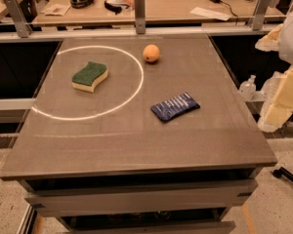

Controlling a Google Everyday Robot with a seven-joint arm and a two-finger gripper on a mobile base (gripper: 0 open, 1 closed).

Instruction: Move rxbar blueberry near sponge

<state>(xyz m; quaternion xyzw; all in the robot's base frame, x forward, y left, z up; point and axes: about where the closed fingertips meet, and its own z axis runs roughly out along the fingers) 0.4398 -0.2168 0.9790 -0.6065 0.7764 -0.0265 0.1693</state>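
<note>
Camera view puts your tool (279, 104) at the right edge of the picture, hanging off the side of the bench (136, 145) and not over its top. It shows as a pale yellow and white shape, partly cut by the frame. You cannot tell whether it is released or clenched. It touches nothing on the bench.

Of the three things on the bench, the snack bar (175, 107) lies closest to the tool. It is a dark blue wrapper with pale print, flat on the surface and set at a slant, well apart from the tool and to its left in the picture. It sits just outside a white ring (141, 79) marked on the bench top.

Farther from the tool, past the snack bar, the sponge (90, 76) rests inside that ring, green side up, with yellow foam showing along its near edge. The snack bar and the sponge are well apart, with the ring's line between them.

An orange (151, 53) stands just outside the ring toward the back of the bench, farther from the tool than the snack bar and nearer than the sponge.
</note>
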